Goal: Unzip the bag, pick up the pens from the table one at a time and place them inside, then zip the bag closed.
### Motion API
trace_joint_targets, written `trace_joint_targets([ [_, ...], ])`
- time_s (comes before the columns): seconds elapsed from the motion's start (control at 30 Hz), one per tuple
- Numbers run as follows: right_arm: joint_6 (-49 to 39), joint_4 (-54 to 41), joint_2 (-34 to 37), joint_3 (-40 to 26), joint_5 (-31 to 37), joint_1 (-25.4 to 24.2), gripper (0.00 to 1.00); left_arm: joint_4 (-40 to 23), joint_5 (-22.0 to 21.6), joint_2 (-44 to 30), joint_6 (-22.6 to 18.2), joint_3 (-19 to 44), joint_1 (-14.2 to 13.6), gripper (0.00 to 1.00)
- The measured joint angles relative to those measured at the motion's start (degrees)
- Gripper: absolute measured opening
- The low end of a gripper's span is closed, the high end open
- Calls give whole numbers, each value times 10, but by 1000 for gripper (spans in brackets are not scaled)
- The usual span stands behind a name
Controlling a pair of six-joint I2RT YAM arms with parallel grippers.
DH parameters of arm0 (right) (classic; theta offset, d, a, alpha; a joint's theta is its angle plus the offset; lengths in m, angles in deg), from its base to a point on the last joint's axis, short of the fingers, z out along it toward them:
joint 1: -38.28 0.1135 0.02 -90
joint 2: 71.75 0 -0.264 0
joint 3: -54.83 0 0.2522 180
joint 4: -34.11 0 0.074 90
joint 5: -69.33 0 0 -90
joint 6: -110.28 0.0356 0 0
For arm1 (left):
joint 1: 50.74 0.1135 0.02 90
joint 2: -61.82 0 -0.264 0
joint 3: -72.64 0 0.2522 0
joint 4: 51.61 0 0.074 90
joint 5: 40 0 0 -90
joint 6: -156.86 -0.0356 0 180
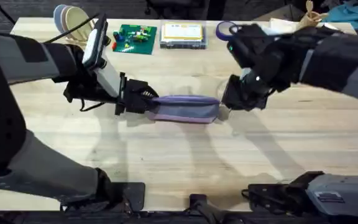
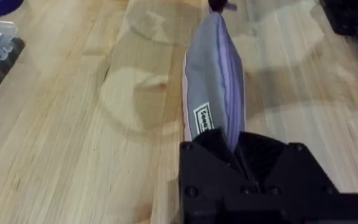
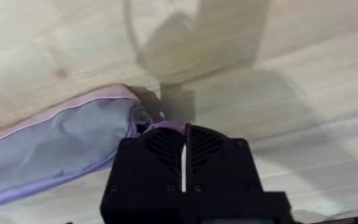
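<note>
The lavender bag (image 1: 185, 109) lies lengthwise on the table (image 1: 185, 165), its zipper line running along the top. My left gripper (image 1: 143, 101) is shut on the bag's left end; the left wrist view shows the bag (image 2: 213, 81) stretching away from that gripper (image 2: 232, 144). At the right end, my right gripper (image 1: 227, 107) is shut on a small purple tab of the bag. In the right wrist view the gripper (image 3: 184, 132) has its fingers pressed together over the tab, with the bag (image 3: 61, 149) beside it. The pens are out of view.
Along the table's far edge stand a green board with small parts (image 1: 135, 38), a flat clear box with a yellow label (image 1: 182, 34), a blue tape roll (image 1: 227, 28) and stacked bowls (image 1: 73, 18). Bare wood lies in front of the bag.
</note>
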Motion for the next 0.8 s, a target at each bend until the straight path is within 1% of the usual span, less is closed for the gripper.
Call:
trace_joint_targets([
  [0.03, -11, -8, 0, -12, 4, -1, 104, 0, -1, 0, 0, 0, 1, 42],
  [0.1, -36, -32, -1, -38, 23, -5, 375, 0, -4, 0, 0, 0, 7, 42],
  [0.17, -62, -67, -6, -70, 38, -11, 667, 0, -5, 0, 0, 0, 13, 42],
  [0.2, -73, -83, -11, -83, 43, -13, 793, 0, -6, 0, 0, 0, 14, 42],
  [0.23, -89, -103, -18, -99, 48, -14, 944, 0, -6, 0, 0, 0, 15, 42],
  [0.27, -102, -116, -26, -110, 51, -14, 980, 0, -6, 0, 0, 0, 15, 42],
  [0.33, -131, -138, -45, -129, 51, -14, 996, 0, -6, 0, 0, 0, 15, 42],
  [0.37, -169, -142, -75, -138, 32, -14, 997, 0, -6, 0, 0, 0, 15, 42],
  [0.6, -227, -143, -121, -138, -20, -14, 997, 1, -6, 0, 0, 0, 15, 42],
  [0.7, -270, -144, -133, -138, -47, -14, 997, 1, -6, 0, 0, 0, 15, 44],
  [0.73, -286, -144, -136, -138, -59, -14, 997, 2, -6, 0, -1, 0, 15, 170],
  [0.8, -319, -145, -140, -138, -85, -14, 997, 2, -4, 0, 0, 0, 17, 479],
])
